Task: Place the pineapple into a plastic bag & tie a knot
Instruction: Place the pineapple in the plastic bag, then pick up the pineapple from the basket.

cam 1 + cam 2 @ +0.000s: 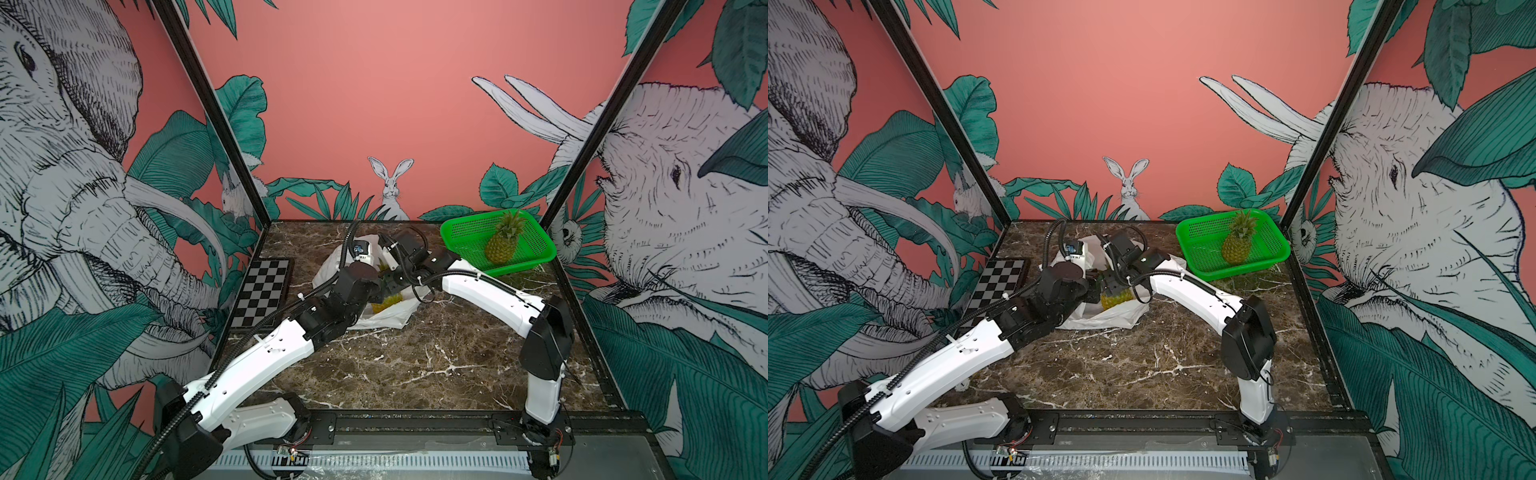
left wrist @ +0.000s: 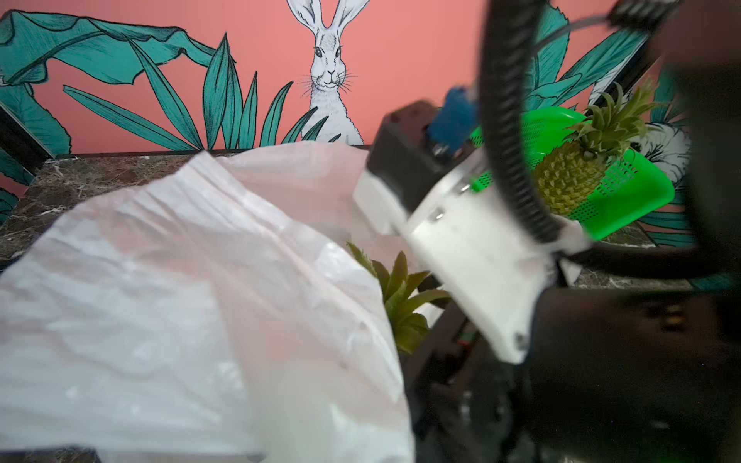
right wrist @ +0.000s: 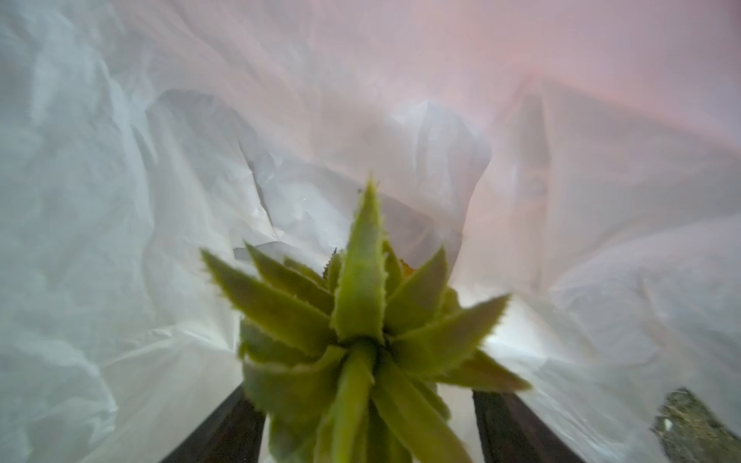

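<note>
dark brown, white-veined marble surface [image 1: 415, 365] lies inside a booth of pink walls painted with elephants and green leaves. on its far half, a little left of the middle, lies the thin, crinkly white plastic bag [image 1: 390, 319], crumpled and partly raised, seen in both top views [image 1: 1100, 321]. a yellow-green pineapple [image 1: 384, 306] with a spiky green crown stands upright in the bag's mouth. its scaly body shows uncovered from above [image 1: 1117, 300], resting on the bag's lower layer. in the right wrist view the pineapple [image 3: 361, 320] points its crown up, with white film on every side.

the right tool [image 3: 365, 395] stands wide open astride that crown. its two dark fingers [image 3: 517, 429] sit one on each side, and a strip of white film shows between one finger and the leaves, so it grips nothing. the left tool is closed tight, but its fingers are hidden under its own wrist from above. they are also out of frame in the left wrist view, where a raised sheet of the bag [image 2: 180, 280] fills the foreground. whether it pinches that sheet i cannot tell.

a black-and-white chequered board [image 1: 262, 291] lies against the left edge. in the far right corner a bright green mesh plastic basket [image 1: 461, 239] holds a second pineapple [image 1: 501, 247], standing upright.
</note>
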